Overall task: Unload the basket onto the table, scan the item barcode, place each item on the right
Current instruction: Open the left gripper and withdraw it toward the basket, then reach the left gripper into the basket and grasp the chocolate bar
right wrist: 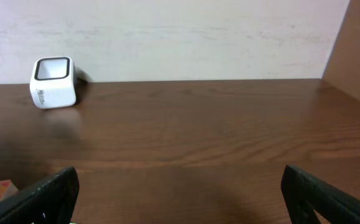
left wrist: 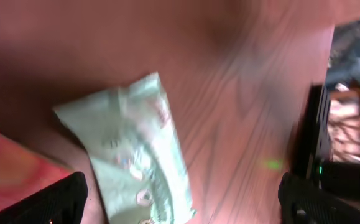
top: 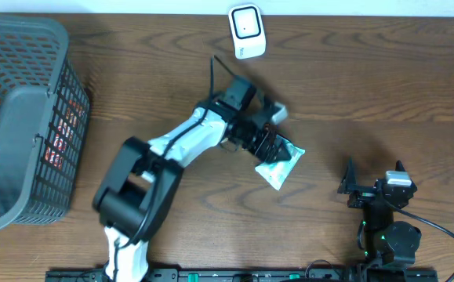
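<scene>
The pale green packet (top: 280,164) lay flat on the worktop (top: 368,78), well apart from the white scanner (top: 247,31), on the robot's side of it. The left claw (top: 268,148) hung just over the packet's scanner-side end, jaws spread wide and holding nothing. The right claw (top: 375,186), farther from the scanner than the packet, was equally wide and empty. No barcode could be made out on the upward face, which was too blurred to read. The sensible move seemed to be to pinch the packet by one short edge, leaving its printed faces uncovered. It could then be lifted without creasing and each face turned slowly toward the scanner's window.
</scene>
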Available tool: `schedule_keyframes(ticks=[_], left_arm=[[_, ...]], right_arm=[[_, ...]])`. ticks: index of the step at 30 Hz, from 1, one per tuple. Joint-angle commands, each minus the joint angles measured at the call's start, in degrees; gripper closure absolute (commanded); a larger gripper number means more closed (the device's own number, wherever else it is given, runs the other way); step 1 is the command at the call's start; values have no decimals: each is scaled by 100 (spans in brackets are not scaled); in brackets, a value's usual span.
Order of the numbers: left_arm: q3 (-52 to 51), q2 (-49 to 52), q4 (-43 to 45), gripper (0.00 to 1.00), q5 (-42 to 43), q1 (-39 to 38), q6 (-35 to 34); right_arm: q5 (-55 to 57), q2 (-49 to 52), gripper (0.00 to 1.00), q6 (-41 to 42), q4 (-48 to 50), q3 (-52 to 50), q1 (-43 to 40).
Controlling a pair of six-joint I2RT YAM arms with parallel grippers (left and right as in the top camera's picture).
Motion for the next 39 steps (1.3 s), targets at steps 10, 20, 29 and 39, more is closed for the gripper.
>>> schedule_keyframes(ticks=[10, 20, 29, 39], left_arm=[[651, -2583, -234, 2, -2070, 737, -520], [686, -3941, -1447, 2, -2680, 4653, -2081], [686, -3729, -1759, 2, -2699, 7333, -1237], [682, -2916, -2234, 2, -4494, 7361, 608]], right_arm=[[13, -37, 1, 15, -24, -4, 22], [13, -37, 1, 15, -24, -4, 22], [13, -37, 1, 15, -24, -4, 22], [13, -37, 1, 15, -24, -4, 22]])
